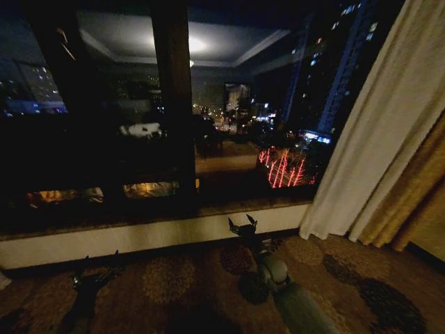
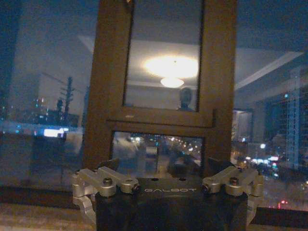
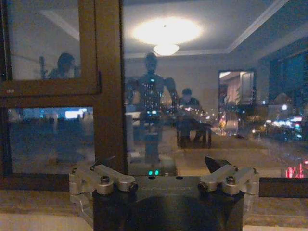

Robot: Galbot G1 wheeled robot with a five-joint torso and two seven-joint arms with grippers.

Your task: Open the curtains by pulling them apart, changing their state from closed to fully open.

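The curtain [image 1: 389, 132] is hanging bunched at the right edge of the head frame, beside a golden drape [image 1: 417, 202], leaving the dark window [image 1: 174, 104] uncovered. The right gripper [image 1: 243, 226] is pointing at the sill [image 1: 139, 236] in the lower centre, jaws apart and holding nothing. The left gripper [image 1: 94, 278] is sitting low at lower left over the carpet [image 1: 334, 278], jaws also apart.

A sheer cream-white curtain panel [image 1: 389, 132] hangs at the right edge of the head view, gathered into soft vertical pleats. It slants from the upper right corner down to the floor, where its hem bunches at the lower right.
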